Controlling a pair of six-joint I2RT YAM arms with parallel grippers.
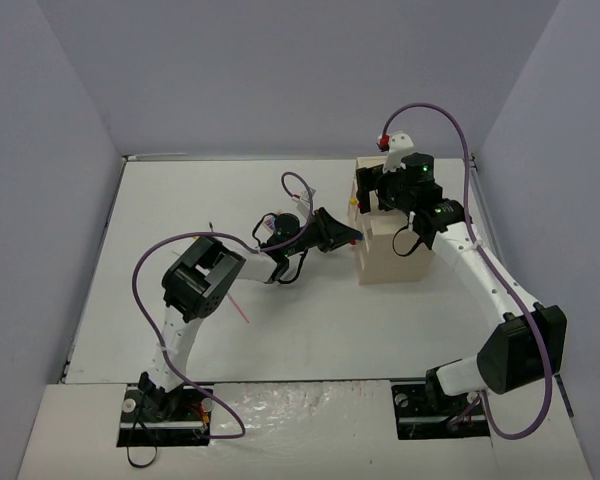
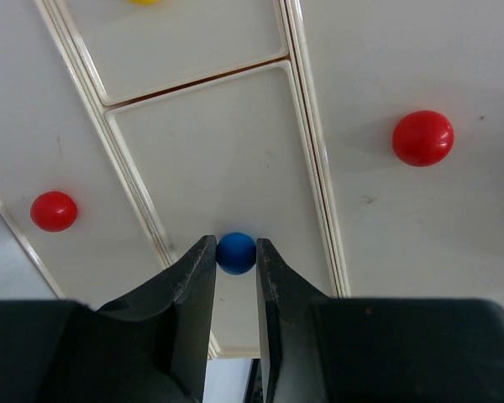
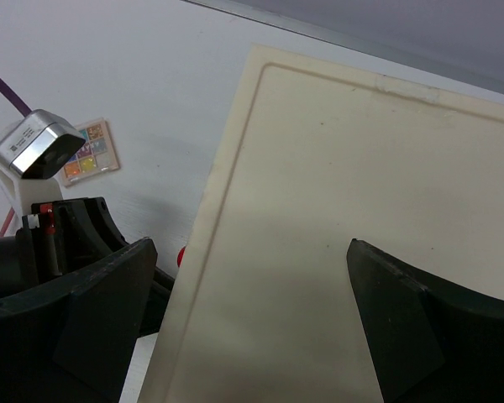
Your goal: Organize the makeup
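Robot lab booth: plain walls [image 1: 280,70] enclose a white table [image 1: 180,200].

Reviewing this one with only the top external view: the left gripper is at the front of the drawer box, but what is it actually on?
Observer: The left gripper is shut on the blue knob, one finger each side.
Operator: Is that drawer pulled out?
Observer: Not visibly; its front panel looks level with the red-knob panel beside it.
Operator: And the other arm?
Observer: The right gripper is open, fingers spread over the drawer box's plain beige top.
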